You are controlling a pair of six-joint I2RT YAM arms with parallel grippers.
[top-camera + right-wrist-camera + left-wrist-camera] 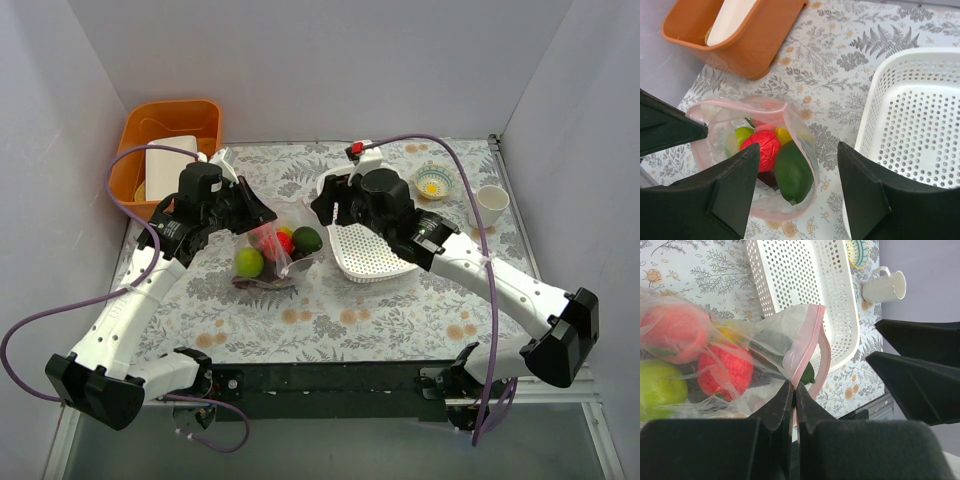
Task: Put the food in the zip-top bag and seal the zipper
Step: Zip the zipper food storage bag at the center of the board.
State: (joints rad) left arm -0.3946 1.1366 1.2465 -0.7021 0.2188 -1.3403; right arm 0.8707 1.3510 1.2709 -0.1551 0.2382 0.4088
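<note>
Evidently the left gripper (793,387) pinches the zip-top bag (275,250) beside its pink zipper (807,340), propping the mouth open left of centre in the top view. The right gripper (796,150), spread wide, hovers over the avocado (792,172) inside.

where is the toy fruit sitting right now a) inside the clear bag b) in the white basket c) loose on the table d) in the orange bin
A: the right wrist view looks down the open mouth of the clear bag at the toy fruit inside, and the white basket beside it shows only its bare perforated floor.
</note>
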